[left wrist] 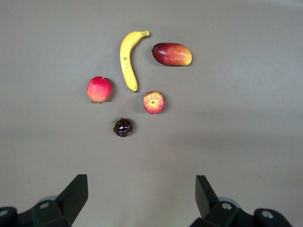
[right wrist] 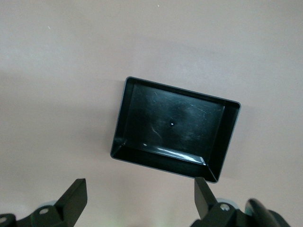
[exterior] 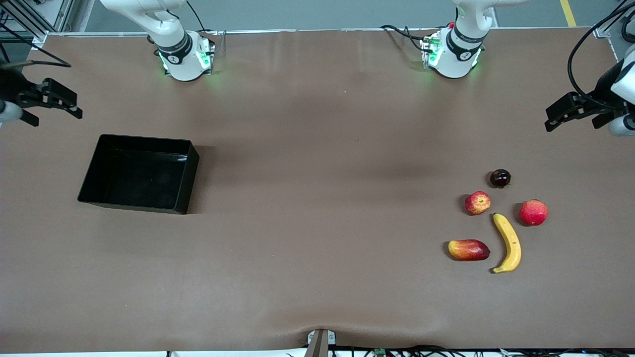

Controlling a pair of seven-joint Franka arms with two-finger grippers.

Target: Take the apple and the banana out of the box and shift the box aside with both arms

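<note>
The box (exterior: 139, 173) is lying empty toward the right arm's end of the desk (exterior: 317, 248), while the apple (exterior: 477, 203) and banana (exterior: 509, 243) are resting among other fruit toward the left arm's end. Both the left hand (exterior: 570, 115) and right hand (exterior: 52, 101) are being held wide open and empty over the desk's ends. The task is judged finished, so no further move is being called for.

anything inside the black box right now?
Nothing: the box shows only its bare, scuffed black floor. The apple and banana lie on the table at the left arm's end. What is under the box cannot be seen.
</note>
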